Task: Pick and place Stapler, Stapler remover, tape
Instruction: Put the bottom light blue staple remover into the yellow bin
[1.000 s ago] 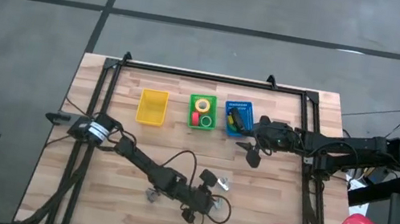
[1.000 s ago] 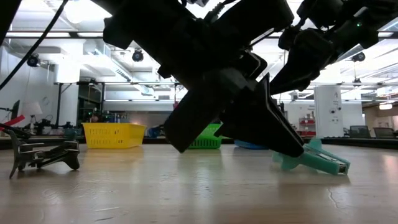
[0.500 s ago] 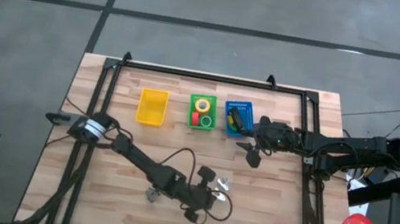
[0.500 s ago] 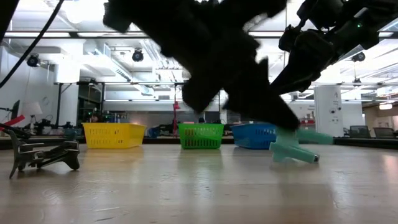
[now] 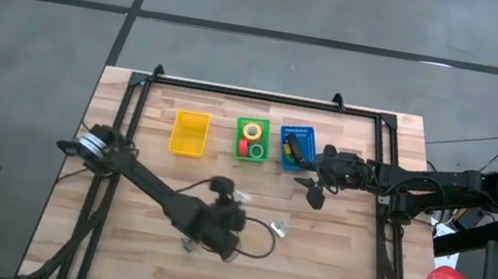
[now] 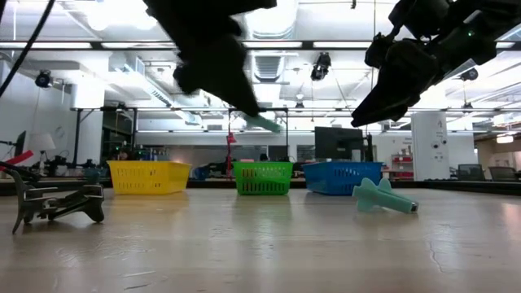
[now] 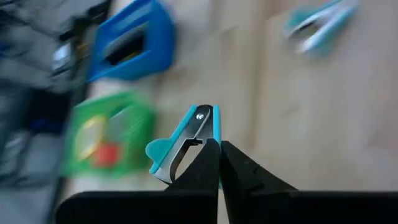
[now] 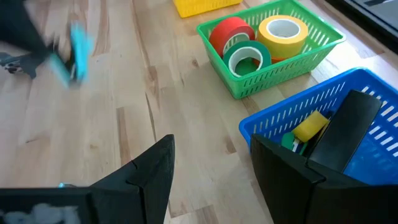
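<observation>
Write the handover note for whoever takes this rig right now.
Left hand: shut on a teal staple remover, held above the table's middle.
Right hand: open, empty, hovering beside the blue basket.
Done: tape rolls in the green basket; dark stapler in the blue basket.
Left: place the held remover. A second teal remover and a dark remover lie on the table. The yellow basket looks empty.

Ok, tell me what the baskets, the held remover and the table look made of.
Green basket and blue basket: apparently moulded plastic, with saturated colour and gridded mesh walls.
Remover, shut in the left gripper: teal plastic grips on bright, likely metal jaws that glint silver.
Table: pale wood, seemingly butcher-block, with visible grain and joined strips; finish looks smooth.
</observation>
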Available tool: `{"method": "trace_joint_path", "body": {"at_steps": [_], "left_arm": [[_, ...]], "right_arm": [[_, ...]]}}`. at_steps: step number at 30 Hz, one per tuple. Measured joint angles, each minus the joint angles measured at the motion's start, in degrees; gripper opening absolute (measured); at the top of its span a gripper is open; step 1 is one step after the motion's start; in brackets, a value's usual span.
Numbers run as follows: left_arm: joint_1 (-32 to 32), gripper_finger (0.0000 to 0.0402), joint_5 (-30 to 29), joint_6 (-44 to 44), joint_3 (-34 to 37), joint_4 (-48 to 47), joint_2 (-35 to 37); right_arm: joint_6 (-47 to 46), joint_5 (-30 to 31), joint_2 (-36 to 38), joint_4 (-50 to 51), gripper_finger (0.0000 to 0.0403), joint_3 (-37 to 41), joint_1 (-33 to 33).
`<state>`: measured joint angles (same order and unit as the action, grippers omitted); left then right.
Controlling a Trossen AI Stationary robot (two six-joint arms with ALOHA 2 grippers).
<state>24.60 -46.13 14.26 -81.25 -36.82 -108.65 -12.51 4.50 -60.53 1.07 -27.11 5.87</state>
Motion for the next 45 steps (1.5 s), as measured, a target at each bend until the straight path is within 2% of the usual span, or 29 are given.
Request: {"method": "trace_joint_path", "body": {"at_steps": [4, 10, 17, 23, 31, 38, 45], "left_arm": [[0.4, 0.0006, -6.9, 10.2, 0.3, -15.0, 2.9], [0.2, 0.0009, -10.9, 28.5, 5.2, -29.8, 7.6], [-2.0, 0.0010, -13.1, 47.4, 19.0, -31.0, 13.9], [-5.6, 0.0007, -11.8, 71.6, 29.3, -28.9, 18.4], [-9.0, 0.0015, -14.2, 78.4, 35.0, -21.7, 20.0], [-12.9, 0.0011, -14.4, 74.8, 36.2, -14.3, 20.0], [-14.8, 0.0017, -14.4, 74.2, 36.7, -12.8, 20.0]], "right_arm": [[-0.2, 0.0, 0.0, 0.0, 0.0205, 0.0, 0.0], [-0.1, 0.0, 0.0, -0.1, 0.0205, 0.0, 0.0], [-0.2, 0.0, 0.0, -0.1, 0.0205, 0.0, 0.0], [-0.2, 0.0, 0.0, -0.2, 0.0205, 0.0, 0.0], [-0.1, 0.0, 0.0, -0.9, 0.0205, 0.0, 0.0], [-0.2, 0.0, 0.0, -1.4, 0.0205, 0.0, 0.0], [-0.2, 0.0, 0.0, -1.4, 0.0205, 0.6, 0.0]]}}
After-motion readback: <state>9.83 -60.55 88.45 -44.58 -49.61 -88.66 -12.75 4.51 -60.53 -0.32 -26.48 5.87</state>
